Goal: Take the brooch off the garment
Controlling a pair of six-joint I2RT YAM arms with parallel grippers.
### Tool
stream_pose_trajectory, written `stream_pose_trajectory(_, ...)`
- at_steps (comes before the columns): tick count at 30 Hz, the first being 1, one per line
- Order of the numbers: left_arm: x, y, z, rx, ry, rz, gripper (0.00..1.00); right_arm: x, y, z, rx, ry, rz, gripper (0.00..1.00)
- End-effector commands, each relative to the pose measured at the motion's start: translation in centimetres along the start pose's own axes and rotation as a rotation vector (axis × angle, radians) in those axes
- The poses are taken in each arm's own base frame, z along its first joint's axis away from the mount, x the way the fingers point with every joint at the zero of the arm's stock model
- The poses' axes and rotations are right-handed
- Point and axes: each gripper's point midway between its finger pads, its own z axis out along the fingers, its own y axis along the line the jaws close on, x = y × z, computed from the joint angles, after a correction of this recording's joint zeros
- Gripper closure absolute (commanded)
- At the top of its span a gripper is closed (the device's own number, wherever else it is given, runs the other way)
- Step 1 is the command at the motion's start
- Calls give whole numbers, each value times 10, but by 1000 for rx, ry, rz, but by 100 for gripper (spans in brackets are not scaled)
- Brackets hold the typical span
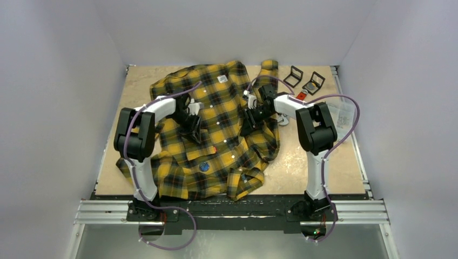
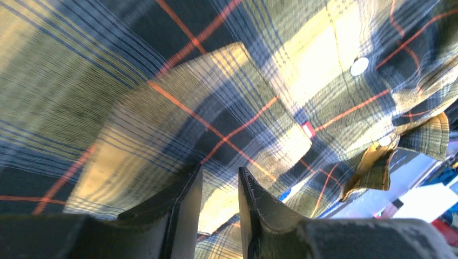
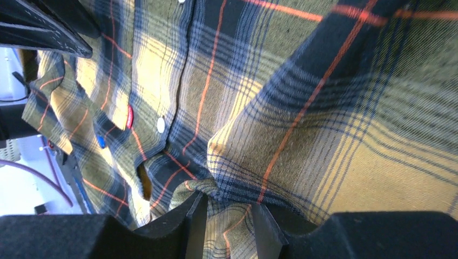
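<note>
The yellow and black plaid garment [image 1: 216,116] lies spread on the table, front up, with white buttons down its placket. The brooch [image 1: 204,167], a small round blue pin, sits on the upper front near the collar; it also shows small in the right wrist view [image 3: 100,142]. My left gripper [image 1: 193,128] rests on the shirt's left chest, below the brooch, its fingers part open with nothing between them. My right gripper [image 1: 249,120] is at the shirt's right side, part open over a bunched ridge of cloth [image 3: 227,202].
Two small black stands [image 1: 293,75] [image 1: 313,82] and a small red piece [image 1: 301,96] sit at the back right. A clear plastic bag [image 1: 340,113] lies at the right edge. White walls enclose the table on three sides.
</note>
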Motion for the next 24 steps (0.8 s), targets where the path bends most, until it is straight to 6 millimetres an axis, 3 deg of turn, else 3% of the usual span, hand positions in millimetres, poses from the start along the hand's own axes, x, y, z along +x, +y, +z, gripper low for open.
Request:
stream_pose_trajectory(1,-37,-1,-21,15,-108,32,71,-33,-24,-3,105,-56,-81,61)
stream_pose_trajectory(3,-43,-20,-36,100,-178,211,67,-41,-21,-8,105,-62,-115,60)
stream_pose_trajectory(5,-34,-49,-54,226,-247,448,62,-44,-13,-17,98,-67,-158,60)
stream_pose_trajectory(7,-8,-69,-67,297,-249,686,58,-43,-1,-27,86,-72,-196,60)
stream_pose_trajectory(10,33,-83,-69,339,-153,966,53,-39,25,-43,31,-94,-224,59)
stream_pose_trajectory(13,65,-88,-59,351,-22,1174,50,-28,52,-52,-43,-111,-210,60)
stream_pose_trajectory(17,82,-85,-43,319,87,1384,49,-5,74,-40,-129,-70,-153,60)
stream_pose_trajectory(20,86,-81,-34,288,132,1508,49,14,75,-25,-141,-17,-124,61)
stream_pose_trajectory(24,83,-78,-24,241,173,1708,43,26,59,-11,-116,13,-75,62)
